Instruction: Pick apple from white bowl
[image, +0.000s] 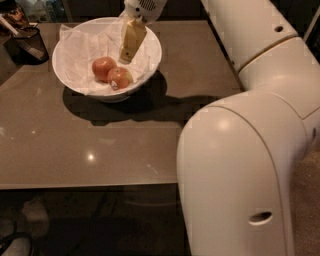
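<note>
The white bowl (64, 70), wide and lined with crumpled white paper, stands at the far left of the table. Two small red apples lie side by side in it. The right apple (120, 78) has a yellowish patch and a small pale sticker. The left apple (102, 68) is evenly red. My gripper (127, 56) hangs over the bowl's right half, pointing down, just above and to the right of the apples and apart from them. It holds nothing that I can see.
A dark mesh cup (31, 45) with items in it stands left of the bowl at the table's edge. The grey-brown table (100, 145) stretches toward me. My large white arm (240, 150) fills the right side of the view.
</note>
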